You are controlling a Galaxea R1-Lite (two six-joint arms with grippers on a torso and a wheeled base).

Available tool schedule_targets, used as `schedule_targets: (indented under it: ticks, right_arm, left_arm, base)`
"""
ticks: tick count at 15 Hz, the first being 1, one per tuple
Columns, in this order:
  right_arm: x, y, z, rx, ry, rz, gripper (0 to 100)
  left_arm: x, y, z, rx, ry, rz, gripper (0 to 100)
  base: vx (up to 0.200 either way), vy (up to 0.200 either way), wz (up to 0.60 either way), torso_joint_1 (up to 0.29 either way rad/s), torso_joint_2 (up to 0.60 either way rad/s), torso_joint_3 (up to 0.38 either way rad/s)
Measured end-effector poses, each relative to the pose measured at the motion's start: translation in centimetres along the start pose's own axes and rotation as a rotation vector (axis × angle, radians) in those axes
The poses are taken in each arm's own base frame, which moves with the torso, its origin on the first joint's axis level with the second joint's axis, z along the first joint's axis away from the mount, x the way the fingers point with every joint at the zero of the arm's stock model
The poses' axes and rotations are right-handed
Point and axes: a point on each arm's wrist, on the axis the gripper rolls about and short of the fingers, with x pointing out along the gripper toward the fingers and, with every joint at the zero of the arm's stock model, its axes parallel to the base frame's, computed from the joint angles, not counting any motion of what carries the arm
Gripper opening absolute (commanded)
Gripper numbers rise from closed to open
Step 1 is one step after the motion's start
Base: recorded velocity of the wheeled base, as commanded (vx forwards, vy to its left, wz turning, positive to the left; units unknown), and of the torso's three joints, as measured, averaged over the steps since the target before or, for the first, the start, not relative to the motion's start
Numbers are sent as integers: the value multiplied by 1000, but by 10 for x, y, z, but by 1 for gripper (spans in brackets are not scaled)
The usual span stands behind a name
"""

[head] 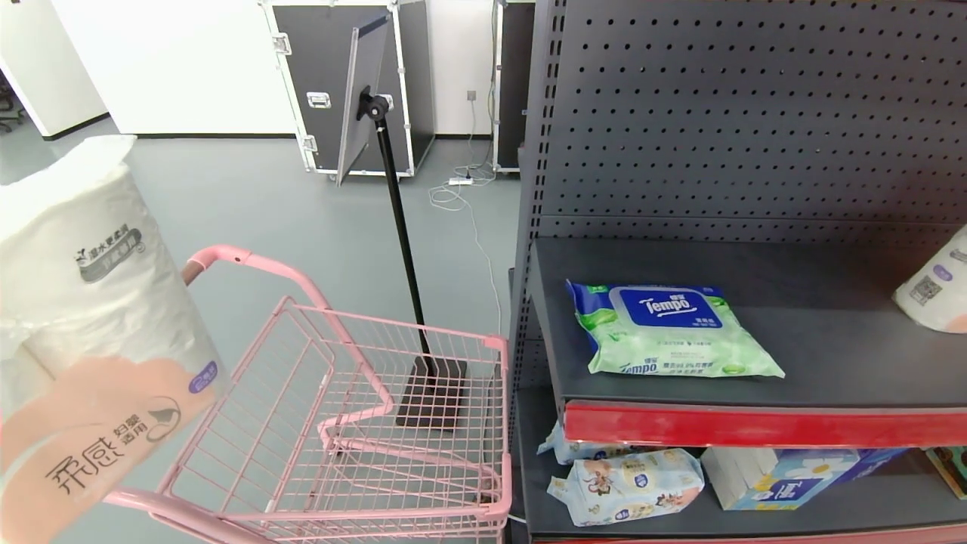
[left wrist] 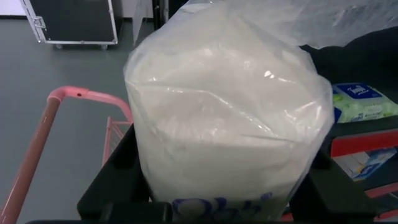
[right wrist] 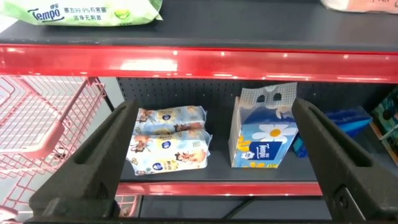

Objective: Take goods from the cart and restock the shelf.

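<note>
A big pack of white toilet paper rolls (head: 83, 302) in clear wrap with a peach band hangs at the near left, above the pink wire cart (head: 393, 325). My left gripper (left wrist: 217, 202) is shut on this pack (left wrist: 224, 124), with a dark finger on each side of it. The cart's basket holds no goods. The grey shelf (head: 831, 340) with a red front edge stands to the right and carries a green wet wipes pack (head: 665, 329). My right gripper (right wrist: 214, 168) is open in front of the lower shelf level, with nothing between its fingers.
Another roll pack (head: 937, 291) lies at the shelf's far right. The lower level holds wipes packs (right wrist: 168, 146) and a blue tissue box (right wrist: 264, 134). A black stand (head: 400, 227) with a flat base stands behind the cart. Black flight cases (head: 347, 83) line the far wall.
</note>
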Motion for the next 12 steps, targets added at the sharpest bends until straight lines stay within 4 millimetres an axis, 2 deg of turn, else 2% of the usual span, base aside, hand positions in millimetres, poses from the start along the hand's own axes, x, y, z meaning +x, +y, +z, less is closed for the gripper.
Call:
schedule_targets:
  ticks: [12]
  right_arm:
    - [0, 0, 0, -1, 0, 1, 100]
  left_arm:
    - [-2, -1, 0, 12, -7, 0, 0]
  base:
    - [0, -200, 0, 3, 0, 0]
